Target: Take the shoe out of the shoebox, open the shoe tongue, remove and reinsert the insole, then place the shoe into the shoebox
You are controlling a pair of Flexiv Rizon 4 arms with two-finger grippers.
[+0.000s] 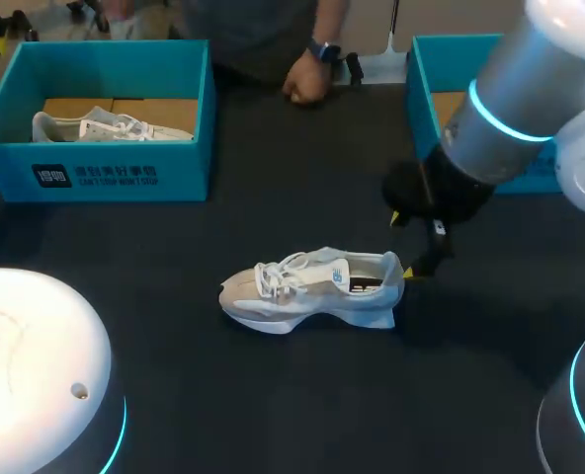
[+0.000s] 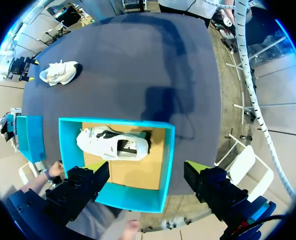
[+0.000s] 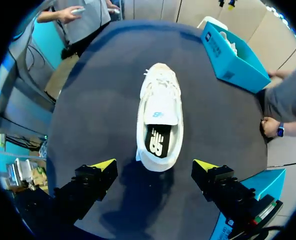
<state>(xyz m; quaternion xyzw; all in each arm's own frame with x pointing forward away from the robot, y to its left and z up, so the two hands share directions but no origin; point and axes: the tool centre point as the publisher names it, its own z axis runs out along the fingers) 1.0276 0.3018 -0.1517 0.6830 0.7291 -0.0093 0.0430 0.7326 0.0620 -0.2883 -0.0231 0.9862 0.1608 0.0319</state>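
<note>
**Both grippers spread wide, nothing held; sneaker out on the table**

The white lace-up sneaker [image 1: 312, 286] lies on its sole on the dark table [image 1: 273, 415], out of any box. My right gripper [image 3: 155, 165] hangs at its heel end with the yellow-tipped fingers [image 3: 104, 164] spread far apart. The heel sits in line with the gap, and both fingers stand clear of the shoe, gripping nothing. Through the sneaker's opening I see a black insole [image 3: 158, 141] lying inside.

Well apart from the sneaker, past its toe, stands a teal cardboard shoebox [image 1: 95, 173] with a second white shoe [image 1: 105, 126] inside. My left gripper [image 2: 145, 172] hovers above that box, fingers wide and empty.

Beyond the sneaker's heel side is another teal box [image 1: 423, 79]. A person's hand [image 1: 307, 77] rests on the table's far edge.
</note>
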